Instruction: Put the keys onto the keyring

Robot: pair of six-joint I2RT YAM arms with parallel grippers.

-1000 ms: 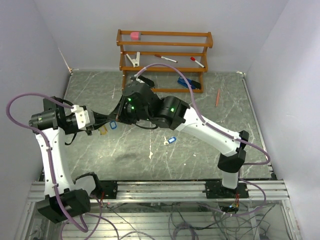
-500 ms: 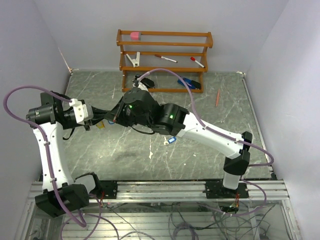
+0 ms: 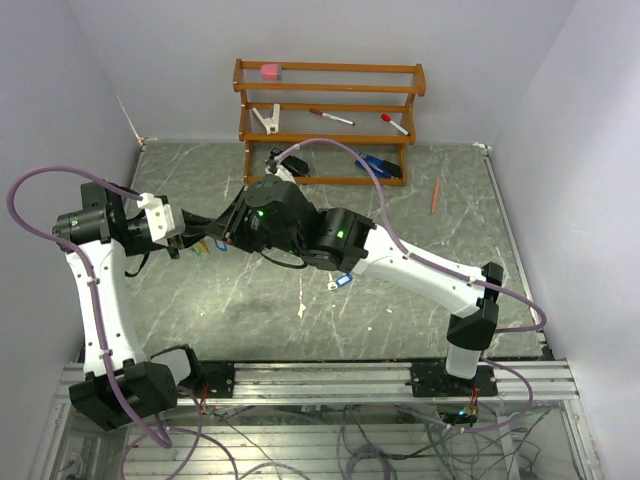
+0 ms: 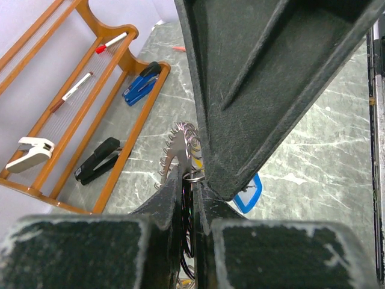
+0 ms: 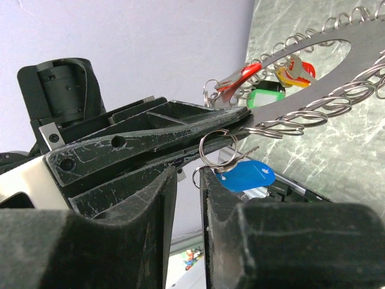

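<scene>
jaws of left gripper (image 4: 192,179) pinching keyring (image 4: 180,143) rim; right gripper (image 5: 189,174) barely parted at blue-tagged key (image 5: 243,176), grip unclear. red key (image 5: 240,75), green key (image 5: 266,96) hung; loose blue key (image 3: 343,281) left.

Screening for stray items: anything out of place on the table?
One blue-tagged key lies alone on the table by the right arm, apart from the keyring; a thin orange stick lies loose further right.
</scene>
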